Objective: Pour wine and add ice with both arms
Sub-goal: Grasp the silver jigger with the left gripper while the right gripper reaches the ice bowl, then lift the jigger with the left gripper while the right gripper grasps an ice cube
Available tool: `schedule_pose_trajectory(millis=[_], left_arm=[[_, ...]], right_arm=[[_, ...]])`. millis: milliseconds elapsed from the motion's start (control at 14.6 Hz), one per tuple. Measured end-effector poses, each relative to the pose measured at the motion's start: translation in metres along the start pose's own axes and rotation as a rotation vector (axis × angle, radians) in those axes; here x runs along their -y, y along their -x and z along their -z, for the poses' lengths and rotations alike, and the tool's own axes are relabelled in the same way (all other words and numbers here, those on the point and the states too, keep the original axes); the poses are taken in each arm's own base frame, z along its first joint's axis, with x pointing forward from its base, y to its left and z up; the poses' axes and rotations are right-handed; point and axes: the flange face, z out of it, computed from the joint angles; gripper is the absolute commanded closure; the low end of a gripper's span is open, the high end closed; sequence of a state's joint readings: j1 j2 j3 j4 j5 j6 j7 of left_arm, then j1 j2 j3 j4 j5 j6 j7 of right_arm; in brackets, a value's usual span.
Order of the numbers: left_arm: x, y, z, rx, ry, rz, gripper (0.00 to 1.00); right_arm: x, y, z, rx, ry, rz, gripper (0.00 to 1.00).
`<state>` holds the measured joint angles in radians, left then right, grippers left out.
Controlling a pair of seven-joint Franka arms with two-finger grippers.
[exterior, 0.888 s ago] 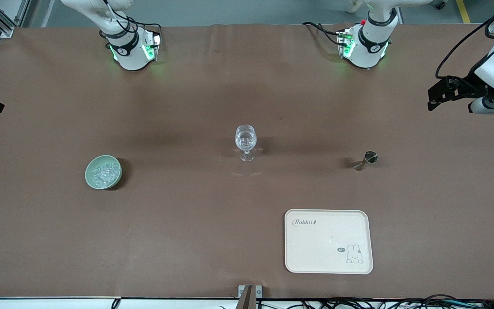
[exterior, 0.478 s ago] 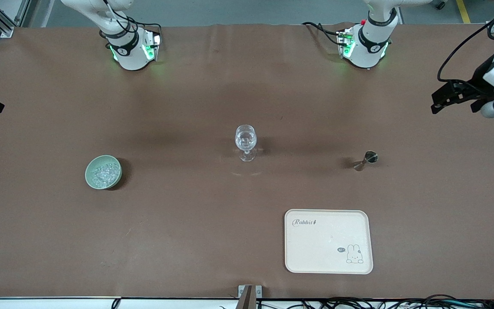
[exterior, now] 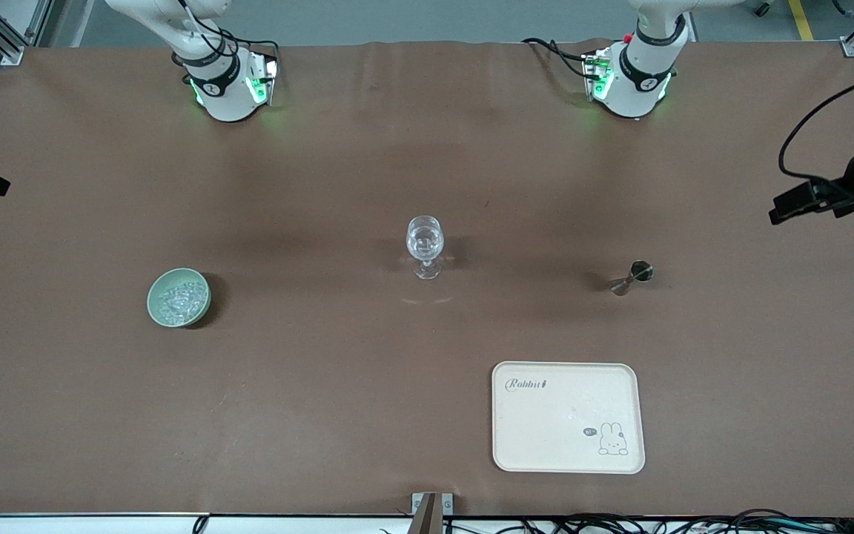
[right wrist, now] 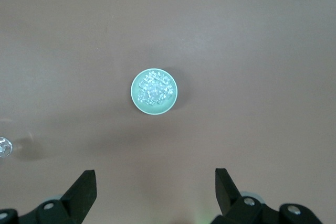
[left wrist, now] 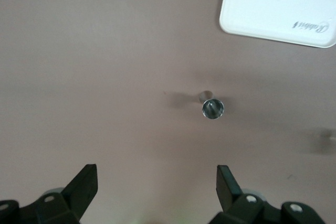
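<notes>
Shiny metal jigger (exterior: 632, 277), clear glass goblet (exterior: 425, 245), matt brown table (exterior: 323, 386).

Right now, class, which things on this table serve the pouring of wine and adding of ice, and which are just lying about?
For the job:
ice in the green bowl
wine glass
jigger
left gripper, open, over the jigger
right gripper, open, over the bowl

Lying about:
tray, nearest the camera

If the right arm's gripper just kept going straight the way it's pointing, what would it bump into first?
Probably the small green bowl heaped with clear ice chunks: the open right gripper points down roughly over it, with nothing between. It might just miss and meet the brown table.
</notes>
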<state>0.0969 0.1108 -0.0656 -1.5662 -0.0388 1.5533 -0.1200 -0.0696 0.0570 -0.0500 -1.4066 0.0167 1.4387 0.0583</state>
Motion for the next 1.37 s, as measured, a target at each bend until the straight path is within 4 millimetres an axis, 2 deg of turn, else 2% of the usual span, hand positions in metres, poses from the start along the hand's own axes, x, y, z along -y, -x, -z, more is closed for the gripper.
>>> schedule_pose_trajectory(millis=[137, 410, 683, 888, 1024, 1229, 1366], left_arm=[[0.021, -0.021, -0.043, 0.092, 0.092, 0.103, 0.00], [0.052, -0.067, -0.147, 0.262, 0.264, 0.344, 0.02], [0.073, -0.089, -0.243, 0.423, 0.415, 0.515, 0.06], [0.087, -0.093, -0.294, 0.533, 0.503, 0.643, 0.06], [0.090, -0.094, -0.326, 0.599, 0.556, 0.700, 0.07], [0.087, -0.091, -0.370, 0.700, 0.630, 0.786, 0.09], [0.080, -0.087, -0.390, 0.752, 0.652, 0.820, 0.13]], right_arm=[[0.004, -0.014, -0.035, 0.003, 0.000, 0.024, 0.00], [0.009, -0.032, -0.127, 0.030, 0.003, 0.073, 0.00], [0.020, -0.043, -0.215, 0.011, 0.006, 0.112, 0.00], [0.027, -0.045, -0.281, -0.034, 0.008, 0.149, 0.00], [0.029, -0.044, -0.316, -0.041, 0.011, 0.165, 0.00], [0.034, -0.041, -0.355, -0.042, 0.020, 0.189, 0.01], [0.037, -0.038, -0.375, -0.040, 0.030, 0.204, 0.07]])
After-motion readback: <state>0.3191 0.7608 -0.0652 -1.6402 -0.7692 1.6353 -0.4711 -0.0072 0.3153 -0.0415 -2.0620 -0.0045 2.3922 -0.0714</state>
